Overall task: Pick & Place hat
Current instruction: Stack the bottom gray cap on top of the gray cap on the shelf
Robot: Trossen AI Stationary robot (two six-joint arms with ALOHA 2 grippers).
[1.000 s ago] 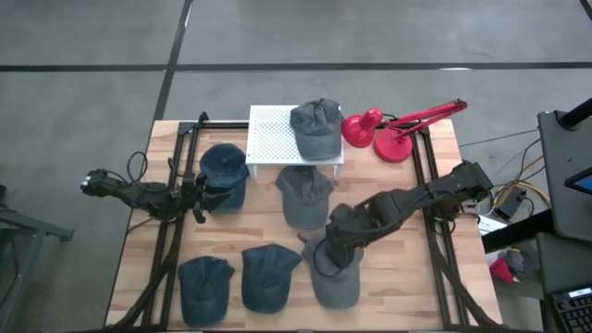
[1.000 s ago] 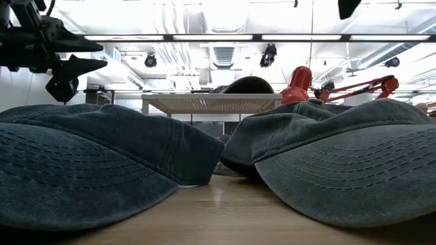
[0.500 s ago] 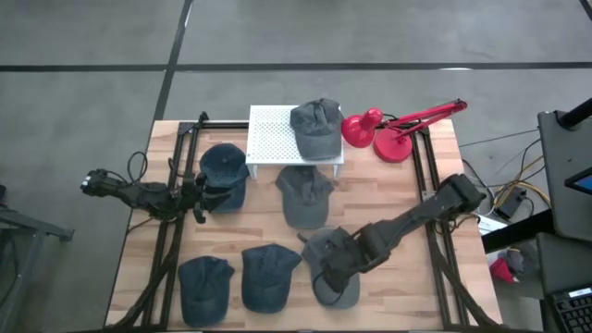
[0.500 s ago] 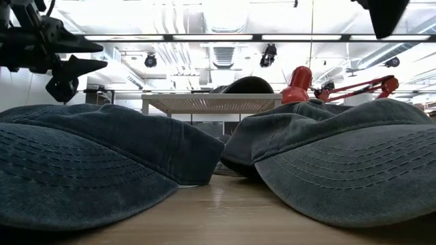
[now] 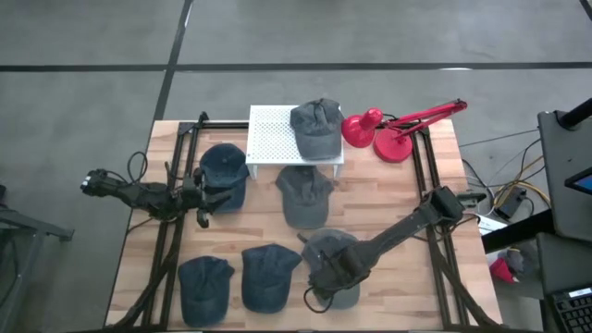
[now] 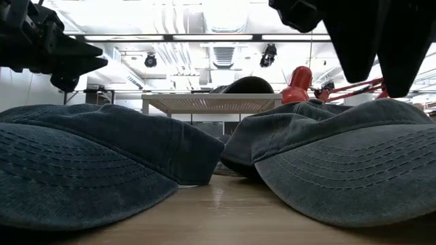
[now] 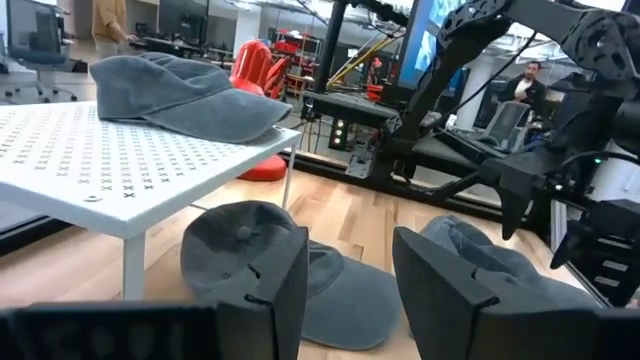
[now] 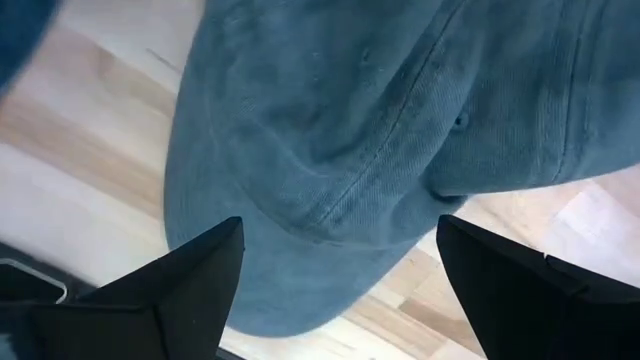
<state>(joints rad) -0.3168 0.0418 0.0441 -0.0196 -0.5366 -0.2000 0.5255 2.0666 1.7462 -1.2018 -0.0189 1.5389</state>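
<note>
Left gripper point(image 5: 199, 192) waits at the middle left of the high view, fingers a little apart, holding nothing. Right gripper point(image 5: 326, 282) hangs wide open over the hat point(image 5: 335, 262) at the bottom middle

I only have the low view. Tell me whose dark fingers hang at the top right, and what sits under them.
Observer: They belong to the right gripper, which is above the brim of the front-right hat.
Operator: Report its jaws.
Observer: They are wide open in the right wrist view. The brim shows between the fingers, and nothing is gripped.
Operator: Now give me the left arm.
Observer: The left gripper hangs open beside the dark blue hat on the table's left side, holding nothing.
</note>
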